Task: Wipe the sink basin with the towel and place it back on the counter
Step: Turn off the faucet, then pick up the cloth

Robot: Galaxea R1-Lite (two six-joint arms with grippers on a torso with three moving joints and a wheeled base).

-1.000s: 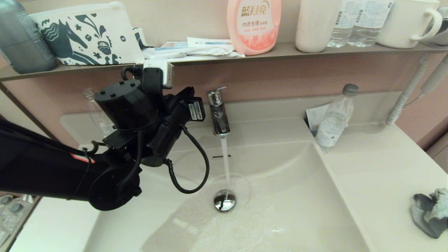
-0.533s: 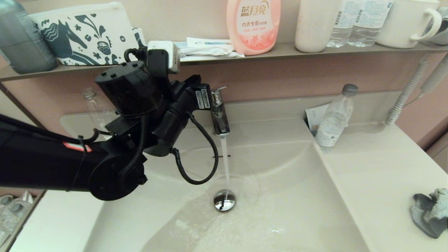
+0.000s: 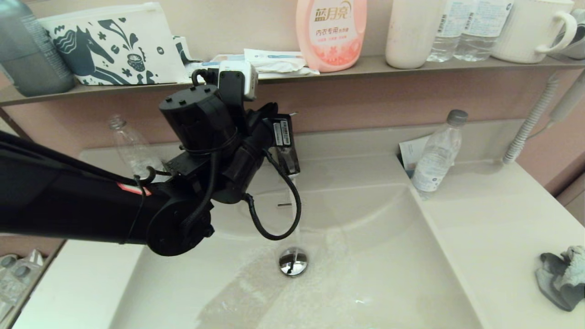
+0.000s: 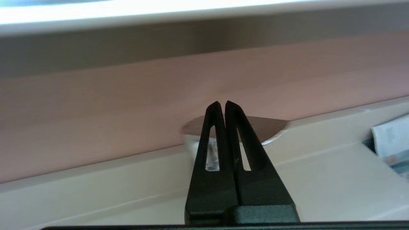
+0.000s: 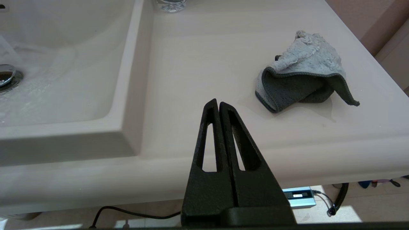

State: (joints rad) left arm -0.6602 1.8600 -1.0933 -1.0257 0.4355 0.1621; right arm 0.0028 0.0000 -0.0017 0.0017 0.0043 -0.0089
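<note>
The sink basin [image 3: 388,274] is wet, and water runs from the chrome faucet [image 3: 290,163] onto the round drain plug [image 3: 293,261]. My left arm [image 3: 201,132] reaches across the basin's left side. Its gripper [image 4: 222,103] is shut and empty, with its tips right at the faucet's flat chrome lever [image 4: 268,127]. The towel [image 3: 562,281], dark grey with a pale fluffy side, lies bunched on the counter [image 3: 493,219] at the far right. My right gripper [image 5: 219,103] is shut and empty. It hangs low at the counter's front edge, short of the towel [image 5: 303,76].
A clear water bottle [image 3: 436,155] stands on the counter's back corner beside the basin, with a paper packet [image 3: 411,153] behind it. Another clear bottle [image 3: 130,146] stands back left. The brown shelf [image 3: 411,65] above holds a pink detergent bottle [image 3: 331,32], cups and the horse pouch [image 3: 109,43].
My left arm has moved right and toward the wall, bringing its shut gripper up to the faucet lever, which it now covers in the head view. Water keeps running. The towel has not moved.
</note>
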